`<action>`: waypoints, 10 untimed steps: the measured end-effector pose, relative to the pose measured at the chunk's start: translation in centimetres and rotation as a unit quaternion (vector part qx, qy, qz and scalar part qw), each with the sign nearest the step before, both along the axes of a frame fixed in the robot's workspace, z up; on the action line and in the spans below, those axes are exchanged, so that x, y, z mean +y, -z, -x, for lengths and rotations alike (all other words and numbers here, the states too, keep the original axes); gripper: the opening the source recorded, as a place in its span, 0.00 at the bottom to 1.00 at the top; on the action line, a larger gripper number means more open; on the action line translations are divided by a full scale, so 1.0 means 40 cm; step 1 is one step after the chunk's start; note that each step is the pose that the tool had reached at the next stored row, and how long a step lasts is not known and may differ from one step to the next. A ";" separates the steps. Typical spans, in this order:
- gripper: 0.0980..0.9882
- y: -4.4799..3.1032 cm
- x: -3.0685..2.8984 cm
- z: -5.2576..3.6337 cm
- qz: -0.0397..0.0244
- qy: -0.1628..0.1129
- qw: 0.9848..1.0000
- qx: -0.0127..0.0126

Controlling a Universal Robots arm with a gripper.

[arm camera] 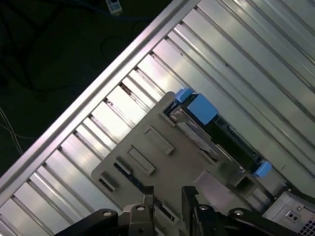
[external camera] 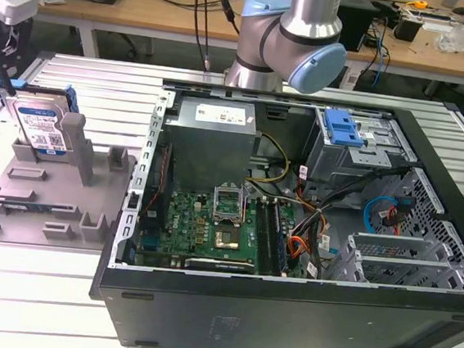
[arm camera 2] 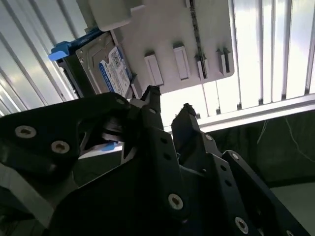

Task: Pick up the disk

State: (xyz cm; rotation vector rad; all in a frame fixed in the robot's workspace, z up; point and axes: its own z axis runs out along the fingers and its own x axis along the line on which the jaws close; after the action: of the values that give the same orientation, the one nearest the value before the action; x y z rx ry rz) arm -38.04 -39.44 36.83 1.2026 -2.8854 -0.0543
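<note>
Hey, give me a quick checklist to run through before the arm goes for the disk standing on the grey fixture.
1. The disk is found, standing on edge on the grey fixture: ok.
2. The gripper is empty: ok.
3. A gap shows between its fingertips in both wrist views: ok.
4. The gripper is touching the disk: not ok, they are clearly apart.
5. The gap is wide enough for the disk: cannot tell.

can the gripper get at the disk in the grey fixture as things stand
Probably yes: the disk stands upright in the grey fixture with nothing above it, and the gripper hangs over the fixture, open and empty, apart from the disk.
</note>
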 end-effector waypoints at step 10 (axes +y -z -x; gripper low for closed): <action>0.50 0.005 0.000 0.000 0.000 -0.159 0.987 0.000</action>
State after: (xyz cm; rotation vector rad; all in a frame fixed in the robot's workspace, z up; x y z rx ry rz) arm -38.04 -39.43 36.63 1.6446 -2.6522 -0.0495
